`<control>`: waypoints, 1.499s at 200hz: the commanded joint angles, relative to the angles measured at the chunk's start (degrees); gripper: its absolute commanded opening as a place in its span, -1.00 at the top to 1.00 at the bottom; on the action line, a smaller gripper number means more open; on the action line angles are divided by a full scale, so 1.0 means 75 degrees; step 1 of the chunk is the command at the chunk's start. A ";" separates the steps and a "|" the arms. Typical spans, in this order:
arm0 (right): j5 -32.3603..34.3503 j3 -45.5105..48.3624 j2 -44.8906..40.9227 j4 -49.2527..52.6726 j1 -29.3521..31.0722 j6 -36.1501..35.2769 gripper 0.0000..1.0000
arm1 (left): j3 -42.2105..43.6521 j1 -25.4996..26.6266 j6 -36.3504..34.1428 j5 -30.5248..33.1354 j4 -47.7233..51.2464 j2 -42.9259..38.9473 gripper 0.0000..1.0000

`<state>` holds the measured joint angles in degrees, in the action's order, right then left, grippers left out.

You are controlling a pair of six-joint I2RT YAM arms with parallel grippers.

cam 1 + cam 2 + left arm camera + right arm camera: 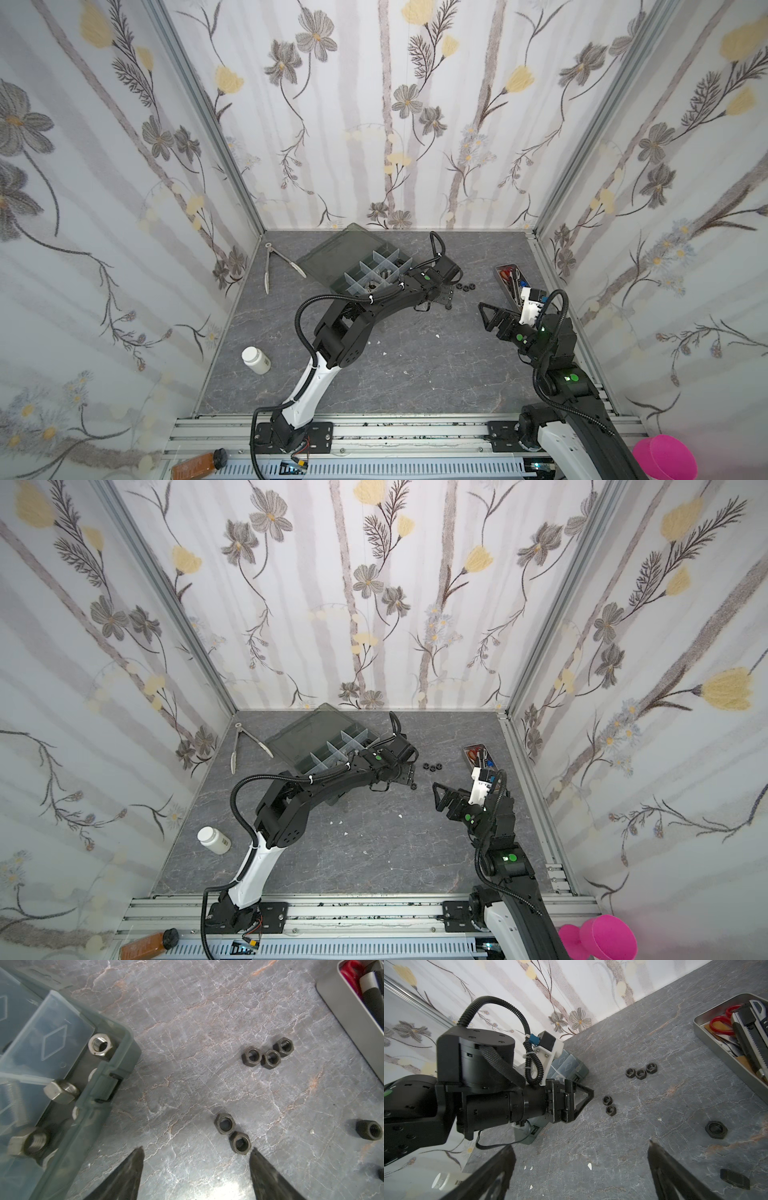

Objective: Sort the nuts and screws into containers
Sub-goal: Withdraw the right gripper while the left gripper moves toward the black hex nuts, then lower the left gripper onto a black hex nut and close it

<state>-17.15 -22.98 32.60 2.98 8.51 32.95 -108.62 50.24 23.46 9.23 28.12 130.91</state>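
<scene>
L: left gripper (pixel 197 1149) jaws wide apart, empty, low over table (pixel 187 1022); one tip just beside black nut pair (pixel 225 1124) | R: right gripper (pixel 581 1145) spread wide, empty | loose: black nut trio (pixel 268 1057) between organizer box (pixel 124 1059) and tool tray (pixel 353 1022) | box: silver nut (pixel 100 1044); silver screw (pixel 61 1092) in neighbouring compartment

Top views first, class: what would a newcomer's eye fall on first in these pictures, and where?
Floral wallpaper on all three walls dominates both top views, with a bright pink object outside the cell at the near right corner. On the grey table, the left gripper hangs open close to loose black nuts, which lie apart from the smoky organizer box.
</scene>
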 commanded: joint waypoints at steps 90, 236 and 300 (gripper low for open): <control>0.0200 0.0156 -0.0247 0.0262 -0.0004 -0.0149 -0.99 | -0.0741 0.0005 -0.0041 -0.0353 -0.0188 0.0968 -0.56; 0.0028 0.0347 -0.0256 0.0083 0.0002 -0.0075 -0.95 | -0.1152 0.0004 -0.0070 -0.0119 0.0183 0.1441 -0.03; 0.0006 0.0375 -0.0325 0.0028 0.0001 -0.0015 -0.95 | -0.0322 0.0018 -0.0035 -0.0036 -0.0092 0.0956 0.09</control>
<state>-16.56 -20.03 30.57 5.06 8.51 32.51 -112.68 50.30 22.74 8.78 26.59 139.20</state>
